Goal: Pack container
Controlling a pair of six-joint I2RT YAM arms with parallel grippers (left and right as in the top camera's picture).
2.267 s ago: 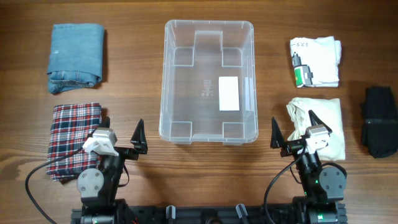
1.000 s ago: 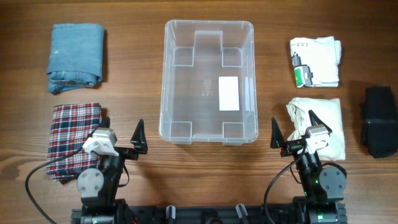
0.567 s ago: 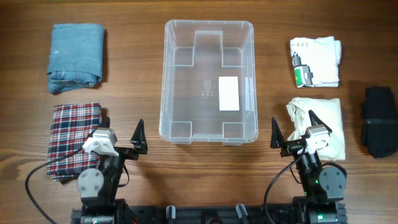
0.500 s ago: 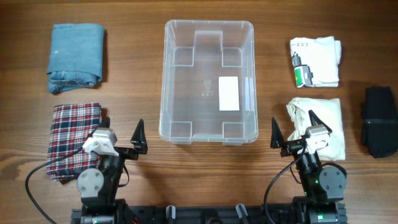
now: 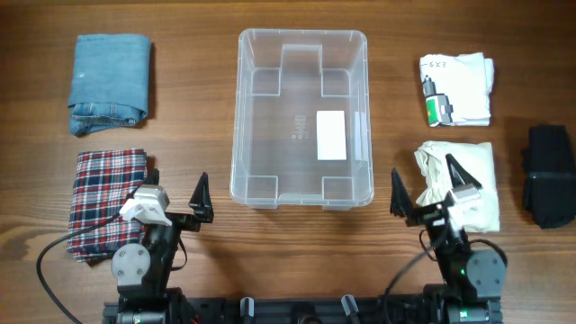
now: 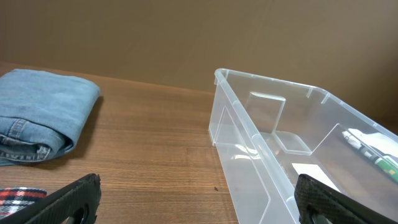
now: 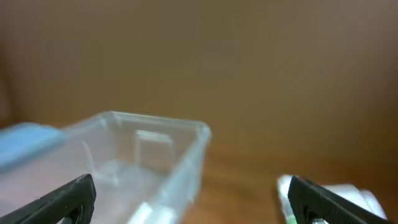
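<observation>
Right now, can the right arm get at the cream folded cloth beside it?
Probably yes. The right gripper is open and, seen from overhead, already overlaps the near edge of the cream folded cloth. Nothing lies on the cloth, and the container stands apart to the side.

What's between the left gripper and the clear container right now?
Only bare table, seen overhead, between the left gripper and the container.

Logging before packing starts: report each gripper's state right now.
Left gripper: jaws open, holding nothing.
Right gripper: jaws open, holding nothing.
</observation>
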